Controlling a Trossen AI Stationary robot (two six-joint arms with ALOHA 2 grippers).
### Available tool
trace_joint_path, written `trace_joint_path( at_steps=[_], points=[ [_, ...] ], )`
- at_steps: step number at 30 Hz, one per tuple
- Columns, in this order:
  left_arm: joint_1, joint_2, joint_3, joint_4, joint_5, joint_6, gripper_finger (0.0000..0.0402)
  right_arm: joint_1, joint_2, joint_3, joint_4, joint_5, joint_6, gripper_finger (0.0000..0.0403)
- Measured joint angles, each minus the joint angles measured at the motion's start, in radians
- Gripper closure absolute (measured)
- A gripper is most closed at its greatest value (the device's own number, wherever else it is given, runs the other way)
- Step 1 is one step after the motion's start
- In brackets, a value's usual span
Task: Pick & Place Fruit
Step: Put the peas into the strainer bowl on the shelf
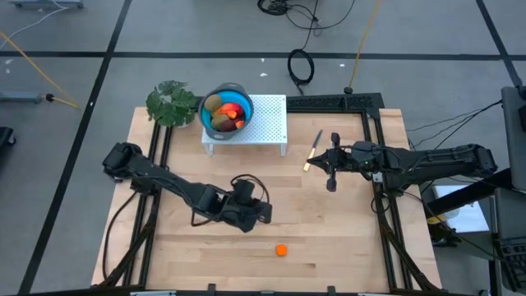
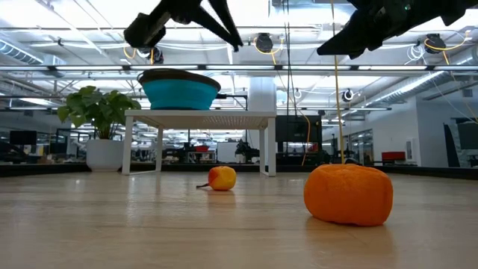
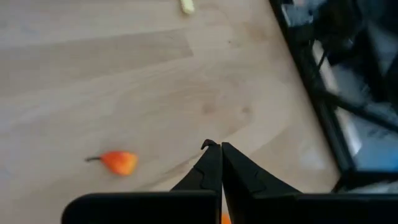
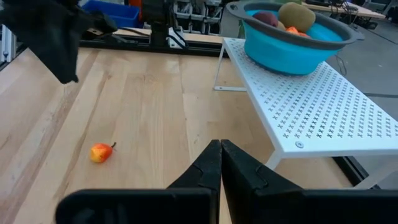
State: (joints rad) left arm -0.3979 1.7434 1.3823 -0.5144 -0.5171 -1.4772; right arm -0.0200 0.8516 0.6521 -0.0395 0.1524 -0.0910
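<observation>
Left gripper (image 1: 265,212) is pinched shut, holding nothing. The orange ball (image 1: 281,250) sits on the table just toward the front edge from it, far closer than the shut, empty right gripper (image 1: 331,182).

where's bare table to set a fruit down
Bare wood: the front left corner, left of the orange ball, and the front right, between it and the right frame rail. Crowded: the back, with the plant, bowl, white rack and knife.

High view straight down over desk (image 1: 329,238); low view level across; wrist views forward, sharing small pear (image 3: 118,162).
</observation>
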Motion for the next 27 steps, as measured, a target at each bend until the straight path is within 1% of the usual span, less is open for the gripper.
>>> trace_joint_path(
  at_steps=[4,6,9,12,15,21,27],
  points=[
    [0.008,0.010,0.000,-0.076,0.019,-0.203,0.0401,0.000,0.000,0.000,-0.003,0.000,0.000,0.0399],
    [0.015,0.022,0.002,-0.091,0.048,-0.266,0.0400,0.000,0.000,0.000,-0.003,0.000,-0.001,0.0399],
    [0.021,0.046,0.002,-0.141,0.111,-0.319,0.0400,0.000,0.000,0.000,-0.003,0.000,-0.001,0.0399],
    [0.024,0.070,0.002,-0.142,0.157,-0.344,0.0399,0.000,0.000,0.000,-0.002,0.000,-0.002,0.0399],
    [0.030,0.096,0.002,-0.106,0.186,-0.344,0.0388,0.000,0.000,-0.001,-0.004,0.000,-0.003,0.0399],
    [0.042,0.156,0.002,-0.088,0.241,-0.432,0.0348,0.000,0.000,-0.001,-0.004,0.000,-0.003,0.0399],
    [0.050,0.196,0.002,-0.082,0.297,-0.464,0.0282,0.000,0.000,-0.001,-0.003,0.000,-0.003,0.0399]
  ],
)
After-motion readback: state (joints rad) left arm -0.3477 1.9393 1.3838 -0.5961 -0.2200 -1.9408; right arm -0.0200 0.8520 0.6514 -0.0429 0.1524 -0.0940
